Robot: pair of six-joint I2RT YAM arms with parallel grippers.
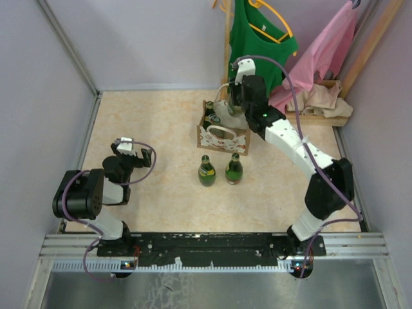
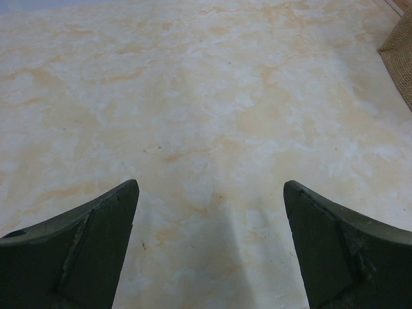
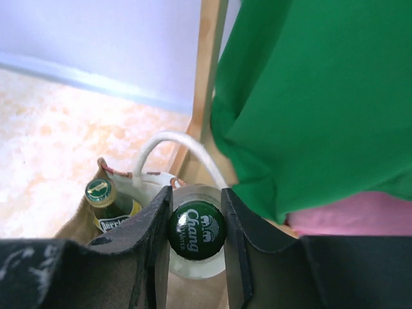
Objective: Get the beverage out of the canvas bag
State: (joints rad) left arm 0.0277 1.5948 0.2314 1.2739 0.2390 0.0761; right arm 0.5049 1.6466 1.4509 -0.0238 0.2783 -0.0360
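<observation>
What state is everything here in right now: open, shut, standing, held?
Canvas bag: upright, top open.
Chang-capped bottle: capped, pinched at the cap between the right jaws.
Perrier bottle: capped, upright in the bag.
Two green bottles: upright on the table, outside the bag.
Right gripper: shut on the Chang-capped bottle.
Left gripper: open, empty.
Green shirt: hanging up.

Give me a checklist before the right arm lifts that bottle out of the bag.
1. Grip: right gripper shut on the Chang bottle cap: ok.
2. Snag: white handle arches behind the cap; free of it: cannot tell.
3. Neighbour: second bottle in the canvas bag stands close beside one finger; contact: cannot tell.
4. Other arm: left gripper open, away from the bag: ok.
5. Outside: standing bottles upright in front of the bag: ok.
6. Overhead: green shirt hangs close; clearance: cannot tell.
</observation>
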